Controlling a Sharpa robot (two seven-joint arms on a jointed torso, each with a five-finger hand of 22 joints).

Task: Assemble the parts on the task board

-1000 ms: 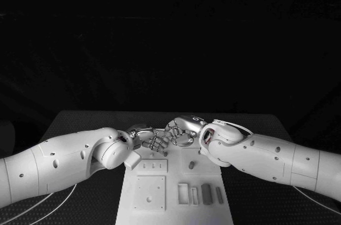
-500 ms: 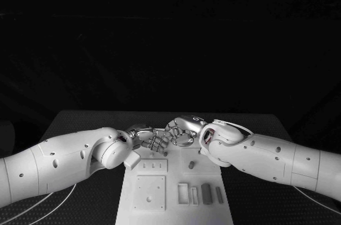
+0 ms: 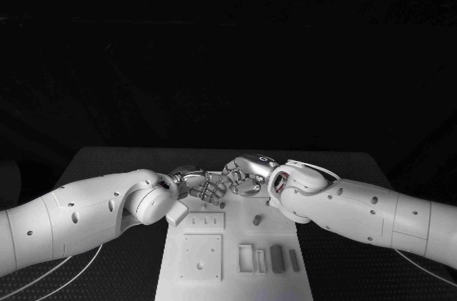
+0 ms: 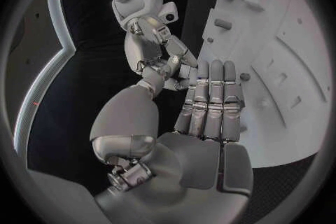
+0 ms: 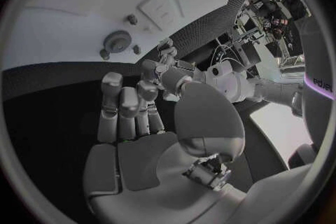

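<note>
Lying lengthwise in the middle of the black table, the white task board, its far end sitting just below both hands. Resting on the near half of the board, a square plate on the left and a row of upright rectangular parts on the right; farther up, a smaller slotted block and a short peg standing beside it. Showing in the right wrist view, a gear-like part with small pegs near it on the board's far end.

Meeting over the far edge of the board, the left hand and the right hand, fingertips touching or nearly touching each other. Reaching out flat and side by side in the left wrist view, the left hand's fingers, with the thumb bending across toward the right hand's fingertips. Extending loosely in the right wrist view, the right hand's fingers, partly open, thumb pointing toward the left hand.

Possibly pinching something small where the fingertips come together, but too hidden to tell; likewise impossible to tell whether either hand is holding a part.
</note>
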